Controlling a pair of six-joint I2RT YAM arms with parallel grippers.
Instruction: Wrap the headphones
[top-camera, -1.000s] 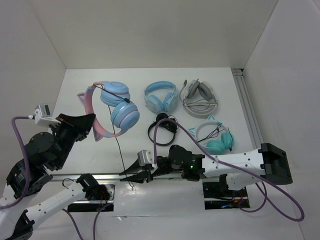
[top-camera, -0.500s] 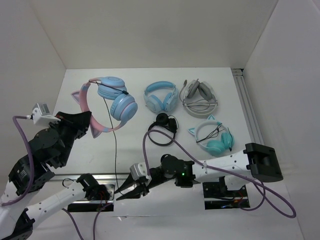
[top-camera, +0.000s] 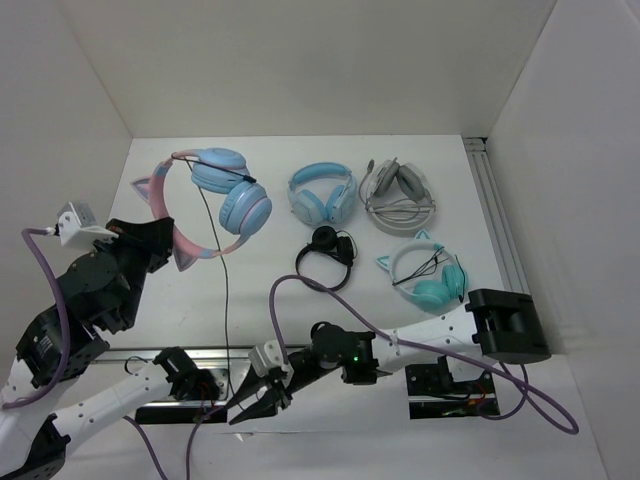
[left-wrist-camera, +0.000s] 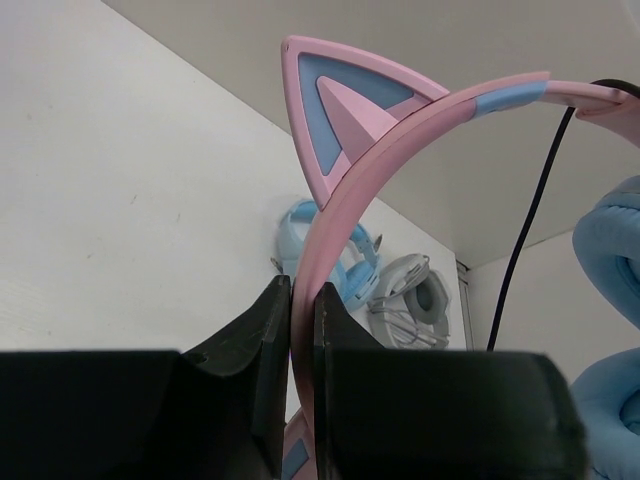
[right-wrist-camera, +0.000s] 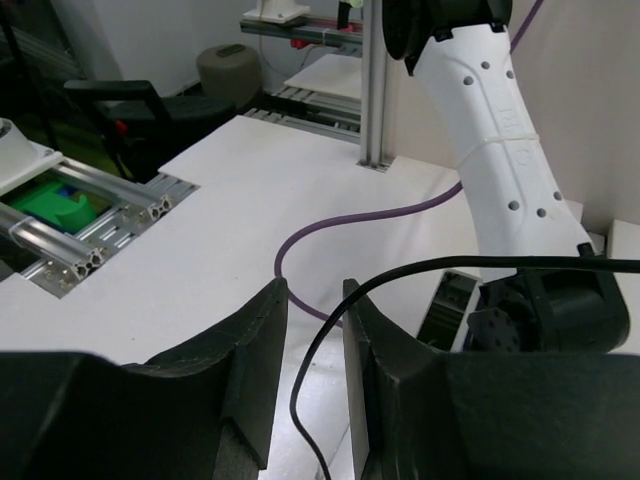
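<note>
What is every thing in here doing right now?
Pink cat-ear headphones with light blue earcups: held up by the headband.
Thin dark cable: hanging down to the right pincer.
Left pincer: shut on the pink headband.
Right pincer: cable between its fingers, grip unclear.
All-light-blue headphones: lying flat.
Grey-white headphones: lying flat.
Teal cat-ear headphones: lying flat.
Small black headphones: lying flat.
</note>
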